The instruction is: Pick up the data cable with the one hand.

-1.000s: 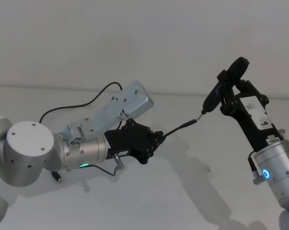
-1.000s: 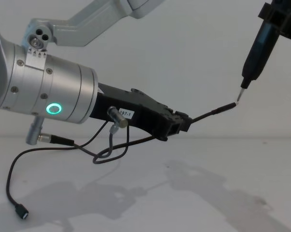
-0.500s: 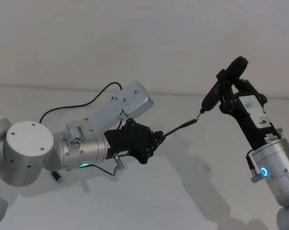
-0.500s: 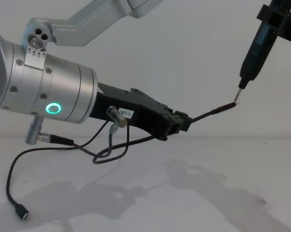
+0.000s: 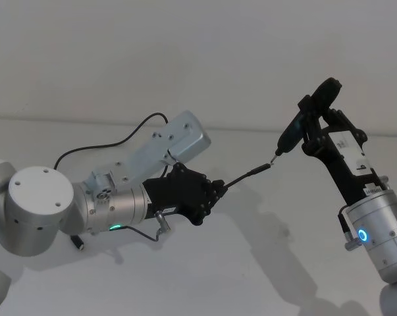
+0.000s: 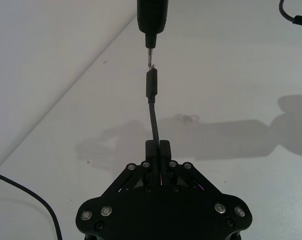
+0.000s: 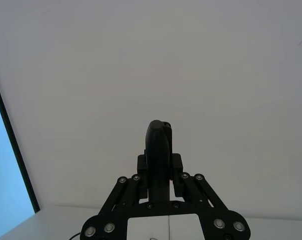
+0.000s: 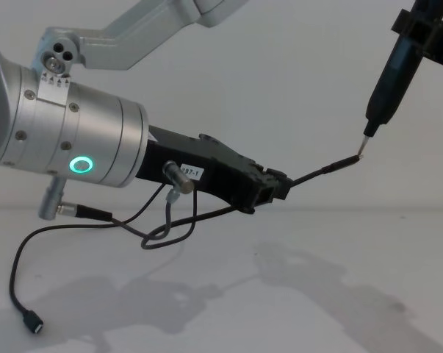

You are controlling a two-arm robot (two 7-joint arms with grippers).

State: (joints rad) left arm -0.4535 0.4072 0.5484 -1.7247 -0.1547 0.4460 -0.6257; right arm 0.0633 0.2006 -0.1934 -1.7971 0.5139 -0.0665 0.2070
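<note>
Tabletop (image 5: 205, 276), white and bare apart from arm shadows, runs back to a plain pale wall (image 5: 185, 52). Largest on it is the left arm, whose left gripper (image 5: 218, 188) reaches from nine o'clock toward centre, held above the surface. Its jaws are closed on the data cable (image 8: 320, 170) a short way behind the slim cylindrical plug, which juts out toward two o'clock. The slack droops under the wrist in a loop, trailing to a small flat plug (image 8: 32, 324) lying at seven o'clock in the chest view. Right gripper (image 5: 317, 115), at three o'clock, is clamped on a dark pen-shaped tool (image 8: 389, 73), whose thin metal tip meets the plug's end.
</note>
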